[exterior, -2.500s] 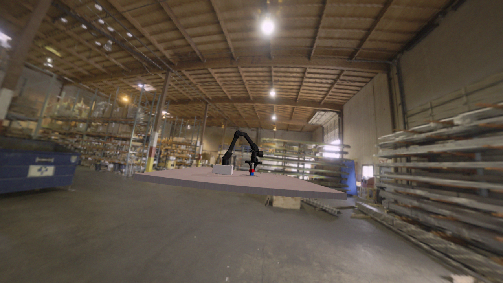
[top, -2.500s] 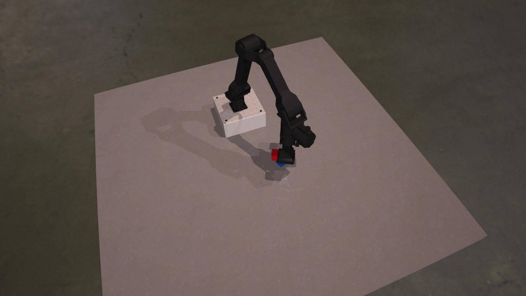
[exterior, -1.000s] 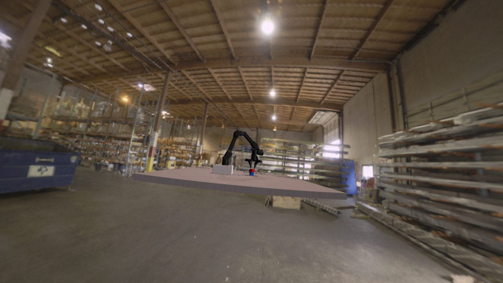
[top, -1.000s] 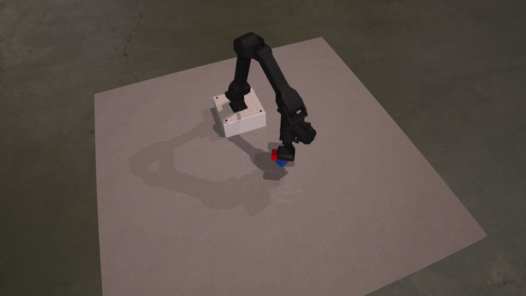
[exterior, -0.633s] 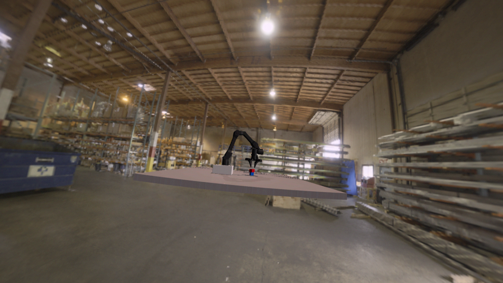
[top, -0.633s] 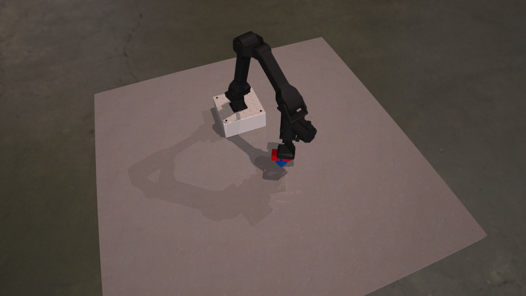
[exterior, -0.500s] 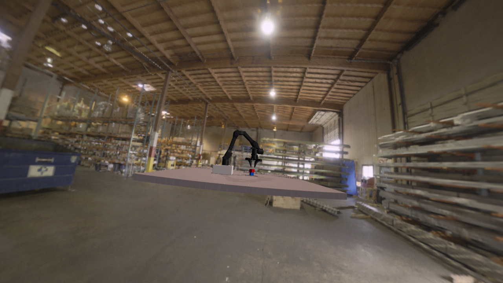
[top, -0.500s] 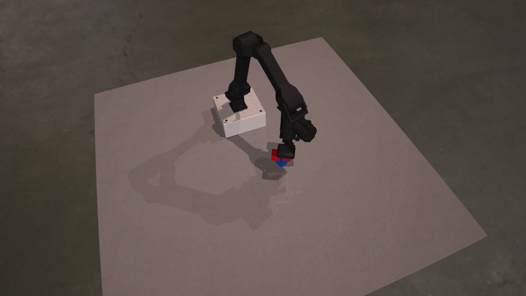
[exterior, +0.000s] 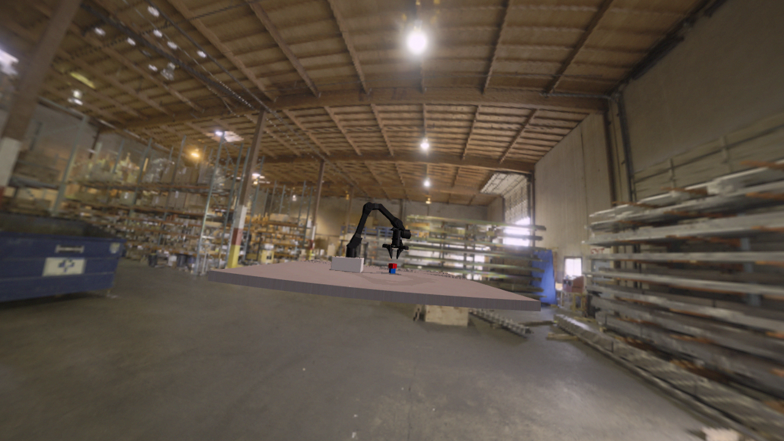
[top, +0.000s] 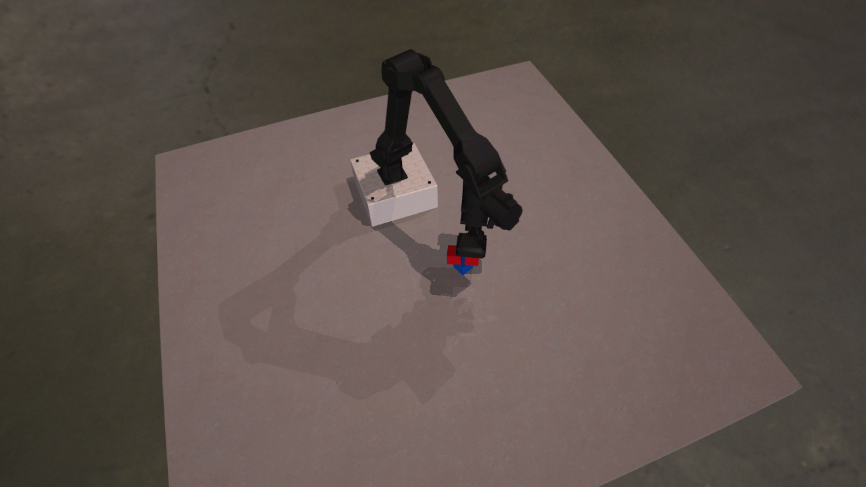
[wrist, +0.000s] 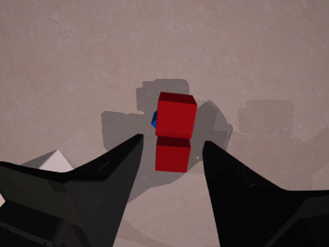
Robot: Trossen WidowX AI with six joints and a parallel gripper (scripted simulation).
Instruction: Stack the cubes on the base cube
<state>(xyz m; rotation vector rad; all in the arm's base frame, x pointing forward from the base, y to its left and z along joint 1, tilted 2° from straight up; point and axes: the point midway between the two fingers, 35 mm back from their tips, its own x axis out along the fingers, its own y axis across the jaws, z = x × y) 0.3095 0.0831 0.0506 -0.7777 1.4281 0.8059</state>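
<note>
The blue base cube is mostly hidden under two red cubes. In the top view the left red cube and the right red cube sit on top, with a narrow dark-blue strip between them. In the wrist view one red cube is higher up and the other red cube is below it; the gap is hard to see there. Both look level. My gripper is open and empty, a little above the cubes. Its fingertips are hidden in the top view.
The white mounting block carries the arm and stands behind and left of the cubes in the top view. The tabletop ends in open edges. Arm shadows fall around the cubes.
</note>
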